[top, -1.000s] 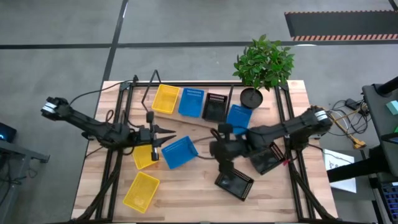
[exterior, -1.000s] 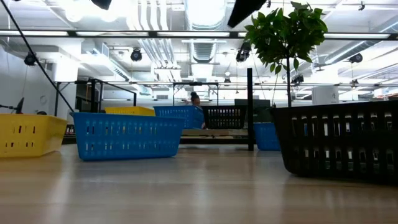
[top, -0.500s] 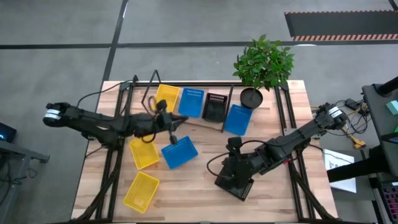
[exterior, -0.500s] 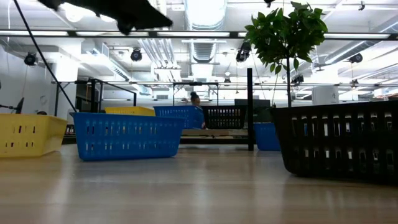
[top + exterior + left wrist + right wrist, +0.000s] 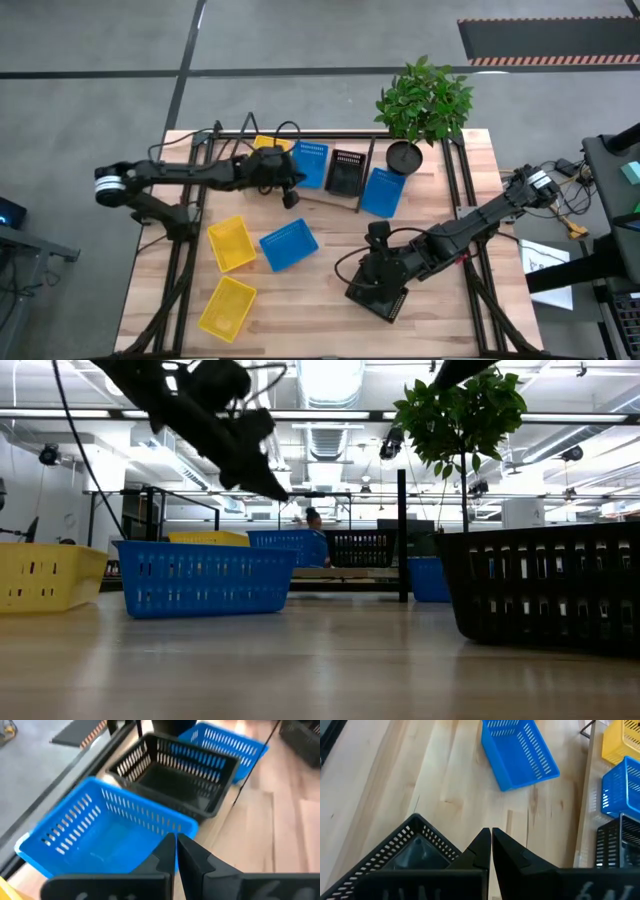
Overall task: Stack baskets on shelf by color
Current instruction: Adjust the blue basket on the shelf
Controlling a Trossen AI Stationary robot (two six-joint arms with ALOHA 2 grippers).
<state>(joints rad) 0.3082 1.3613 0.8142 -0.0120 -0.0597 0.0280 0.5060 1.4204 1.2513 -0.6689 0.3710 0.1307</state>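
Observation:
The shelf [image 5: 330, 197] stands at the table's far side with a yellow basket [image 5: 262, 150], a blue basket [image 5: 309, 165] and a black basket [image 5: 346, 172] side by side on it. My left gripper [image 5: 292, 196] is shut and hovers above the shelf's blue basket [image 5: 100, 835], high in the low view [image 5: 276, 488]. My right gripper [image 5: 373, 282] is shut over a black basket [image 5: 382, 298] lying near the table's near edge. A blue basket [image 5: 288, 246] and two yellow baskets [image 5: 231, 245] [image 5: 227, 306] lie on the table. Another blue basket [image 5: 383, 192] lies beside the shelf's right end. My right gripper [image 5: 491, 836] points down beside one wall of the black basket [image 5: 415, 852]. Its own fingers hide where they meet the rim, so I cannot tell whether it touches the basket. My left gripper touches nothing.
A potted plant [image 5: 420, 105] stands at the far right corner, next to the shelf. Black frame rails run along the table's left [image 5: 180, 260] and right sides. Bare wood [image 5: 320, 290] lies between the blue table basket and the near black basket.
My left gripper has swung from beside the yellow and blue table baskets toward the far edge and right, ending over the shelf's blue basket. My right gripper moved toward the near edge onto the black basket, then stayed still. No basket has moved.

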